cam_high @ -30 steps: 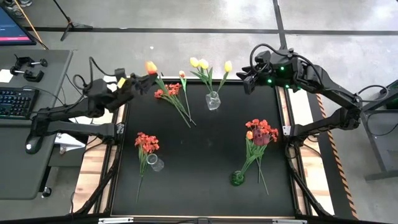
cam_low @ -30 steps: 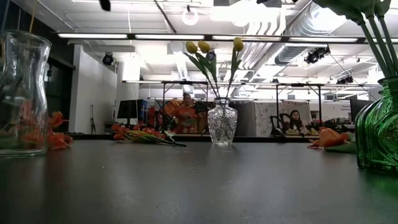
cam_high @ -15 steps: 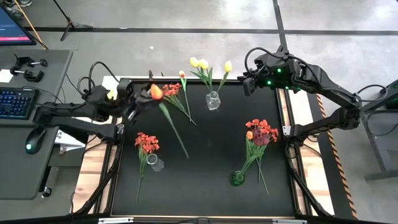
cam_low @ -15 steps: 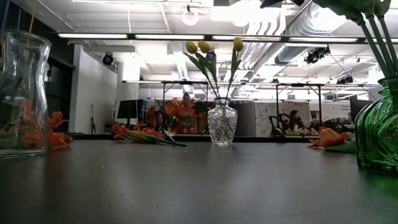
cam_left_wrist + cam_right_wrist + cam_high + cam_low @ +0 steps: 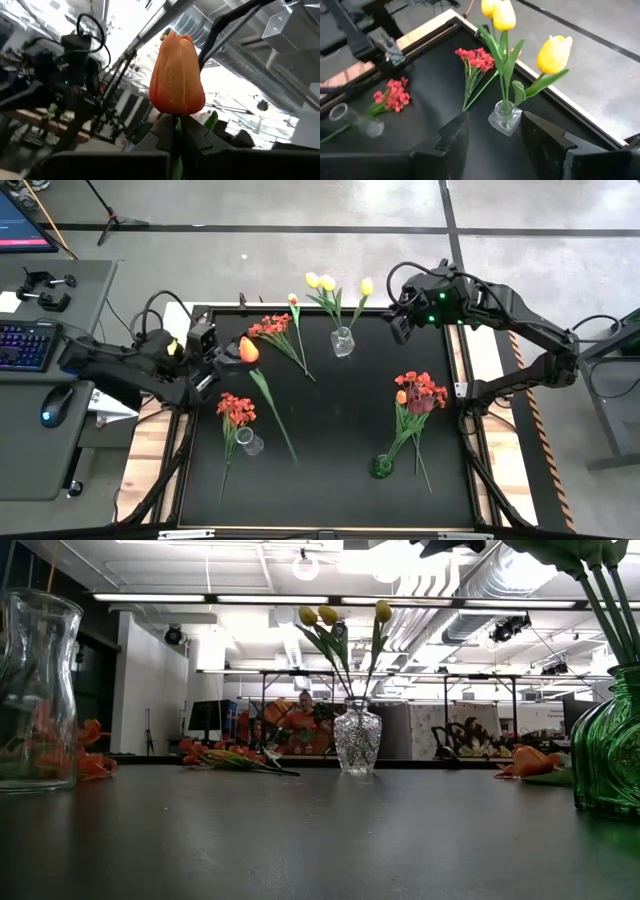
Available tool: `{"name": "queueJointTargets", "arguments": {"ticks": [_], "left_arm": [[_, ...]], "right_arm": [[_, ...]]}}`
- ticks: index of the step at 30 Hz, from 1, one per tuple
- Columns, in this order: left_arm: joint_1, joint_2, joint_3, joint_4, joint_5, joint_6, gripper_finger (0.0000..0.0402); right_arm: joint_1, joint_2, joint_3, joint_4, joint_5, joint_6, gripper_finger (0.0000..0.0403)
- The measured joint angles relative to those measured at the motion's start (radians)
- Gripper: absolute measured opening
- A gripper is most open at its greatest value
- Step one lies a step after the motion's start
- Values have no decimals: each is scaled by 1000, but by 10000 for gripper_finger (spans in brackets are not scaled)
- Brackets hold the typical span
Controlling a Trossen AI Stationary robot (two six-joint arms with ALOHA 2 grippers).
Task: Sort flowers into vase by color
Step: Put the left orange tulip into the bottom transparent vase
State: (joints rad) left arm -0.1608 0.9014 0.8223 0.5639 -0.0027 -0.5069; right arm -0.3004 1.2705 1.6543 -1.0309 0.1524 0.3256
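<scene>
Left gripper (image 5: pixel 228 356) clamped on an orange tulip (image 5: pixel 248 350) just below the head, held over the table's left edge; its stem (image 5: pixel 273 410) trails toward the near side. Just near of it, a clear vase (image 5: pixel 249 443) holding small orange blooms. We judge that's the match: swing the stem tip over the mouth before lowering. Right gripper (image 5: pixel 492 131) hangs above the yellow tulips (image 5: pixel 327 283) at the far side, fingers apart, holding nothing.

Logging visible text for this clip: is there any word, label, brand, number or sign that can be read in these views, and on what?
None can be read.
The monitor at the high view's top left shows content too small to read.
The keyboard keys are too small to read.
The vases and flowers show no labels.
</scene>
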Motion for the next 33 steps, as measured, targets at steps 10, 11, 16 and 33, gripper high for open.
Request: {"name": "queueJointTargets", "arguments": {"ticks": [10,11,16,33], "left_arm": [[5,98,0,155,-39,76,0],[6,100,0,166,-39,75,0],[6,79,0,173,-32,114,0],[6,-71,0,166,-5,281,0]], "right_arm": [[0,0,0,-67,-16,-39,169],[0,0,0,-69,-16,-39,169],[0,0,0,-45,-18,-39,169],[0,0,0,31,-18,14,169]]}}
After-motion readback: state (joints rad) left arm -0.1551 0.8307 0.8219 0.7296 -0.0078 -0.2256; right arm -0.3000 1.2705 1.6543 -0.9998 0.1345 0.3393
